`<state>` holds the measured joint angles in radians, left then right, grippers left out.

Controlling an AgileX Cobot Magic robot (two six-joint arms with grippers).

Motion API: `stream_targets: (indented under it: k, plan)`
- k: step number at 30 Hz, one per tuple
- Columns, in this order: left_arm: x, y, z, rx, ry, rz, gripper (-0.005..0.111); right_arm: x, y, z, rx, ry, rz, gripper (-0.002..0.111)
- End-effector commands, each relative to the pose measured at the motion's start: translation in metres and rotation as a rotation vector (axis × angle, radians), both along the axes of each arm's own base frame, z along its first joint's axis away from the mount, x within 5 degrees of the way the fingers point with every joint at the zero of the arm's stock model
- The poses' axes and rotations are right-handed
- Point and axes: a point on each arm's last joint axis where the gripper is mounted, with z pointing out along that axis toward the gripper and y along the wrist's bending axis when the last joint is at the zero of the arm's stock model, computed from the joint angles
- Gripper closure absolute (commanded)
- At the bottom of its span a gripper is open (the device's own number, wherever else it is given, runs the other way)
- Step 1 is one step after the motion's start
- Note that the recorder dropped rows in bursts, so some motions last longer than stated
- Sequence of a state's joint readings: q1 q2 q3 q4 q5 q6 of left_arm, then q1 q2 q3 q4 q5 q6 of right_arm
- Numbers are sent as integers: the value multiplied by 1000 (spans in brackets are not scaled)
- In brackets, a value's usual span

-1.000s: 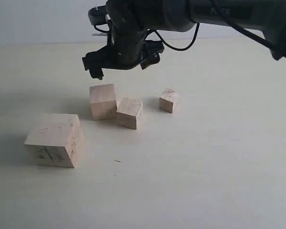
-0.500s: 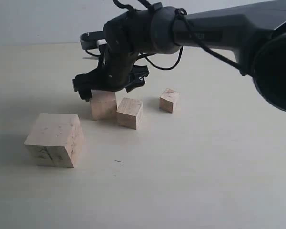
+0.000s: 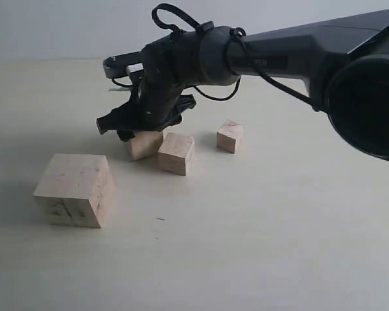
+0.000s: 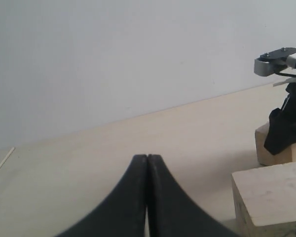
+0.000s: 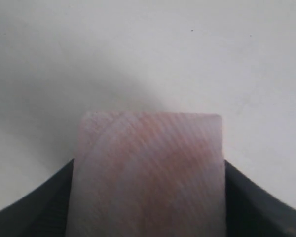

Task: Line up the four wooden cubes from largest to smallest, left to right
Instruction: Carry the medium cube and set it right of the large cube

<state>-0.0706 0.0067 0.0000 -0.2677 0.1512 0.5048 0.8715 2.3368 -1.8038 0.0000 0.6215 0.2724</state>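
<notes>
Four pale wooden cubes stand on the table. The largest cube [image 3: 74, 188], with dark grain marks, is at the front left. The second-largest cube [image 3: 146, 144] sits behind it, with the third cube [image 3: 176, 153] close on its right. Farther right stands the smallest cube [image 3: 230, 136]. My right gripper [image 3: 142, 133] is down over the second-largest cube [image 5: 148, 173], a finger pressed against each side. My left gripper [image 4: 147, 158] is shut and empty, held high above the table; it is out of the exterior view.
The right arm [image 3: 298, 45] reaches across from the right, above the back of the table. The pale tabletop [image 3: 259, 227] runs to a white wall behind.
The right gripper has come down from above the second-largest cube until its fingers straddle it. That cube has shifted slightly to the right. The other cubes have not moved.
</notes>
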Motion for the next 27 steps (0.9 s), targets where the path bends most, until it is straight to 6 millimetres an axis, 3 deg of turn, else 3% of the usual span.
stream_targets:
  k: [1,7,10,13,16,20,27]
  plan:
    - [0,0,1,-8,-10,3,107,-5,-7,58,34,-72,36,108]
    - [0,0,1,-8,-10,3,107,-30,-39,154,-18,-160,171,108]
    - [0,0,1,-8,-10,3,107,-44,-56,190,-23,-187,200,108]
    - [0,0,1,-8,-10,3,107,-59,-72,214,-1,-226,240,108]
    - [0,0,1,-8,-10,3,107,-76,-83,215,22,-218,311,108]
    - [0,0,1,-8,-10,3,107,-95,-96,194,31,-223,448,108]
    - [0,0,1,-8,-10,3,107,-120,-95,126,73,-205,809,108]
